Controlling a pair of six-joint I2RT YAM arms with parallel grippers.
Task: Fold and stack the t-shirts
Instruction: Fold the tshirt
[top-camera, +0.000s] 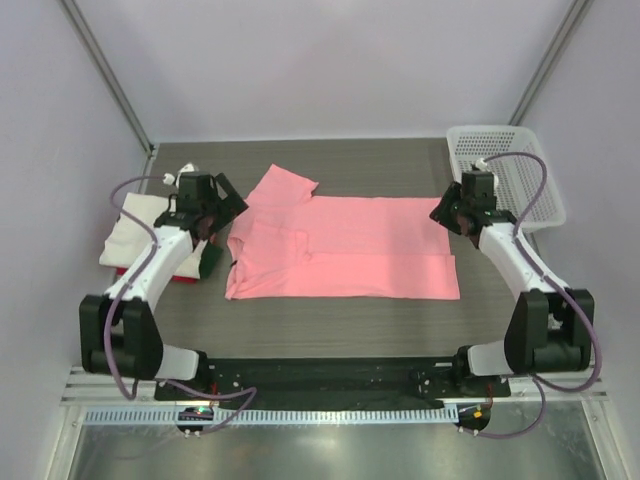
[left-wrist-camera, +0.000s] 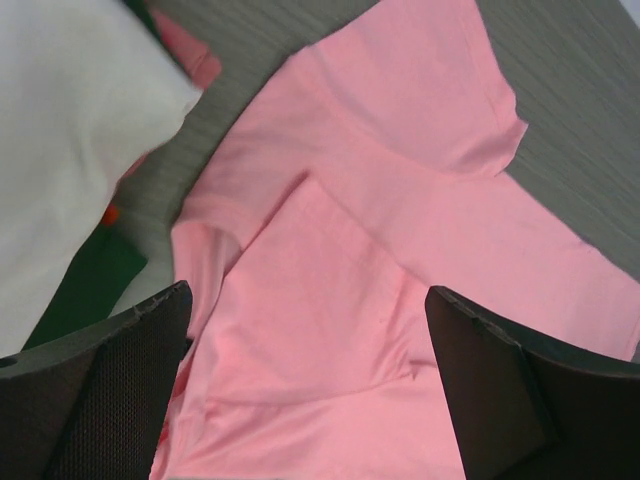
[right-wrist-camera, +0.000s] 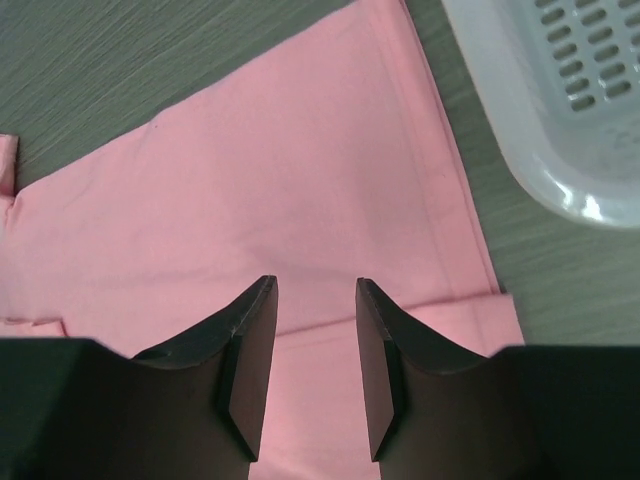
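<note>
A grey wood-grain bench (top-camera: 330, 320) is seen carrying everything, with both arms bolted at its near edge. Most of its middle is covered by the salmon-pink t-shirt (top-camera: 350, 250), which is laid flat and lengthwise between the two arms, its sleeve end toward the left arm and its hem toward the right. One sleeve is spread out toward the far side, the other is folded in over the body, and a straight fold line is seen running along the near part of the cloth. A white mesh basket (top-camera: 505, 140) is set at the far right corner, just beside the hem end of the pink shirt but apart from it. At the left edge a folded white t-shirt (top-camera: 135, 230) is stacked on a red t-shirt (top-camera: 183, 274), of which only a thin strip is shown; a dark green item (top-camera: 212, 262) is seen beside them, and what it is cannot be told. The left pincer (left-wrist-camera: 310, 390) is held spread wide above the sleeve end, gripping nothing. The right pincer (right-wrist-camera: 315, 350) is held over the hem end with only a narrow gap between its jaws, and nothing is caught in it.
</note>
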